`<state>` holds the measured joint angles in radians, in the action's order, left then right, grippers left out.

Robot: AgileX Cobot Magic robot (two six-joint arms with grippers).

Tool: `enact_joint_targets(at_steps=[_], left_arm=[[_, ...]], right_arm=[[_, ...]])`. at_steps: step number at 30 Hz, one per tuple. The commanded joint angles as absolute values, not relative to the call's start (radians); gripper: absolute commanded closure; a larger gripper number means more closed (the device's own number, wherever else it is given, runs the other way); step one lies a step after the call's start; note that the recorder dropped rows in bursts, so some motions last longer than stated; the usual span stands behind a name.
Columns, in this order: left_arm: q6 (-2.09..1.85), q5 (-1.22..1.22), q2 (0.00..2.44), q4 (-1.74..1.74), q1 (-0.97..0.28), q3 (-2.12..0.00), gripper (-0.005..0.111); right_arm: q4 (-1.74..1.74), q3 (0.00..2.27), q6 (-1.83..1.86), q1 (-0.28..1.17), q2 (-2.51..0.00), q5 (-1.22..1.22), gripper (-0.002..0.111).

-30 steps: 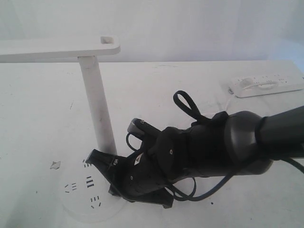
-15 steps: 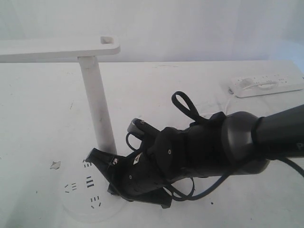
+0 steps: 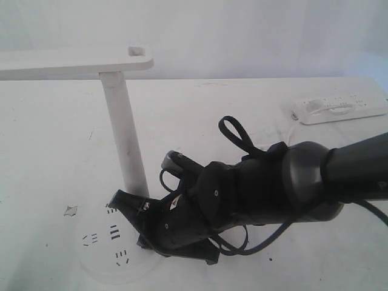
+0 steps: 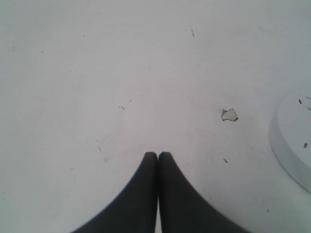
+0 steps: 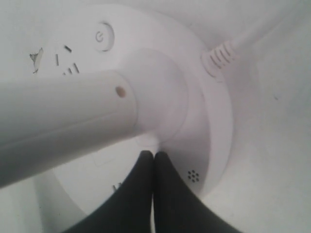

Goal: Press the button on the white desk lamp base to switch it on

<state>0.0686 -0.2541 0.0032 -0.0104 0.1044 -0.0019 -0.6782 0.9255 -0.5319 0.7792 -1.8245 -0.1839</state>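
Note:
The white desk lamp base (image 3: 100, 267) lies at the lower left, its post (image 3: 124, 139) rising to the lamp head. My right gripper (image 3: 116, 200) reaches across onto the base and is shut. In the right wrist view its tips (image 5: 154, 154) rest on the base (image 5: 214, 111) at the foot of the post (image 5: 63, 116), where a faint rounded outline shows. The round ringed button (image 5: 103, 36) sits on the far side of the post, apart from the tips. My left gripper (image 4: 158, 154) is shut over bare table, the base's rim (image 4: 291, 145) off to one side.
A long white power strip (image 3: 339, 108) lies at the back right. The lamp's cable (image 5: 221, 57) plugs into the base's edge. Dark socket slots (image 3: 114, 232) mark the base top. A small chip (image 3: 71, 210) marks the table by the base.
The right arm has barely moved; its fingertips stay on the base by the post. Nothing else has moved.

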Motion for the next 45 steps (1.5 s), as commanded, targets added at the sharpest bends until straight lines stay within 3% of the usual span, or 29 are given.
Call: enact_joint_targets(at_steps=[1,45], left_arm=[[0.070,-0.251,0.000,-0.014,0.096,0.000,0.107],[0.070,-0.251,0.000,-0.014,0.096,0.000,0.107]], right_arm=[[-0.656,0.917,-0.517,0.786,-1.862,-0.237,0.108],[-0.630,0.917,-0.492,0.786,-1.726,-0.141,0.108]])
